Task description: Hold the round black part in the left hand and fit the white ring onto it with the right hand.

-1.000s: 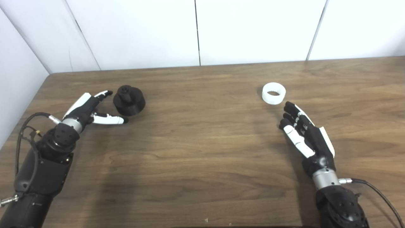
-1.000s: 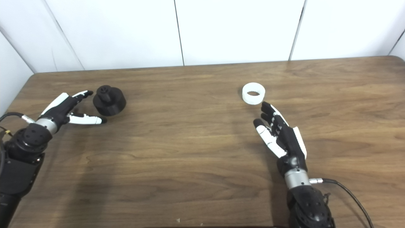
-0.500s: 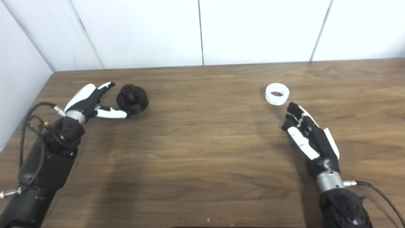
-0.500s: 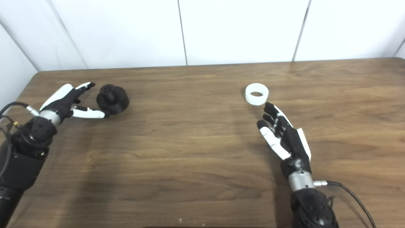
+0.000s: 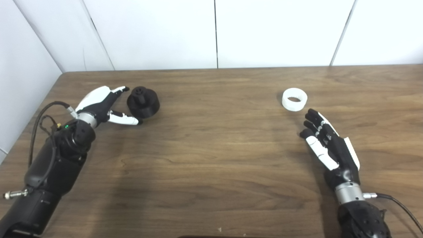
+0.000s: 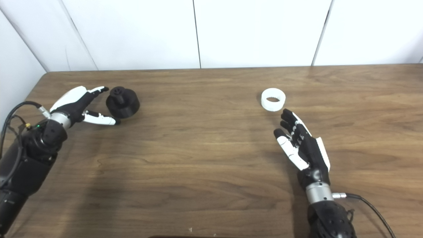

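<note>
**Both hands open, parts untouched on the bench**

Wood-grain bench point(image 5: 205, 158) fills my view from the near edge up to the white panelled wall point(image 5: 211, 33) behind it.

Nearest me, on the right, I see my right hand point(image 5: 325, 143) hovering low over the bench, palm turned inward and fingers stretched out and apart, holding nothing. A black cable point(image 5: 396, 205) runs off its wrist toward the lower right corner.

On the left, my left hand point(image 5: 102, 105) is also spread wide and empty: its upper fingers point(image 5: 115, 90) point toward the far side of the round black part point(image 5: 143, 101), and its thumb point(image 5: 124, 119) reaches along the near side. The thumb tip lies just beside the part's base; I cannot tell whether it touches. Black cabling point(image 5: 43, 115) loops beside that forearm.

Farther back, the round black part sits upright on the bench with a small knob on top. The white ring point(image 5: 294, 99) lies flat, hole upward, just beyond my right fingertips and clear of them. Nothing stands between either hand and its piece; the two parts are well apart.
</note>
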Robot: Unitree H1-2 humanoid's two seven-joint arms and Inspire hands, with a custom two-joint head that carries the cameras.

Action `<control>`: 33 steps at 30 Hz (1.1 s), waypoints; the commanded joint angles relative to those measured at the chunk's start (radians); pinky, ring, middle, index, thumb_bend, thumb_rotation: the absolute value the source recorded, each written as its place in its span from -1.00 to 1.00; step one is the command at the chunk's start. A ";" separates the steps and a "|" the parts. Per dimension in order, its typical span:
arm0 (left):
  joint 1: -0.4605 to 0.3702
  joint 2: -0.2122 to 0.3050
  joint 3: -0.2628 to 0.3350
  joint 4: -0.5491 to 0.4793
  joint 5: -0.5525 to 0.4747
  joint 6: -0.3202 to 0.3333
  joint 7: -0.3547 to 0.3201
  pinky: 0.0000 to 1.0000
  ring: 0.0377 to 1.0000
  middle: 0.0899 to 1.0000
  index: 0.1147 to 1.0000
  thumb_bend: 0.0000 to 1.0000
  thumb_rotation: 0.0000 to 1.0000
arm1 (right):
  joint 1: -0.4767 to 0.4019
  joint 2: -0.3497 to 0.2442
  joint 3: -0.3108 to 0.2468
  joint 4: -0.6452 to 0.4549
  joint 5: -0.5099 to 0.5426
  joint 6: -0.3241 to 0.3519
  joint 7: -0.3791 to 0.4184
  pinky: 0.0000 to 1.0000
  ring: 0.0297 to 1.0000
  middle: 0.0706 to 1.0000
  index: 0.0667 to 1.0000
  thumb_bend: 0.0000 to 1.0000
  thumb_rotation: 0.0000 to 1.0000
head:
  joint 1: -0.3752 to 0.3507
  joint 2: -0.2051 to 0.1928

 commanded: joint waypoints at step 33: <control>-0.112 -0.035 -0.024 0.123 0.061 -0.114 0.077 0.70 0.92 0.85 0.82 1.00 -0.08 | 0.031 -0.005 -0.003 -0.017 -0.003 -0.048 0.002 0.60 0.80 0.79 0.74 0.22 0.08 | -0.023 -0.016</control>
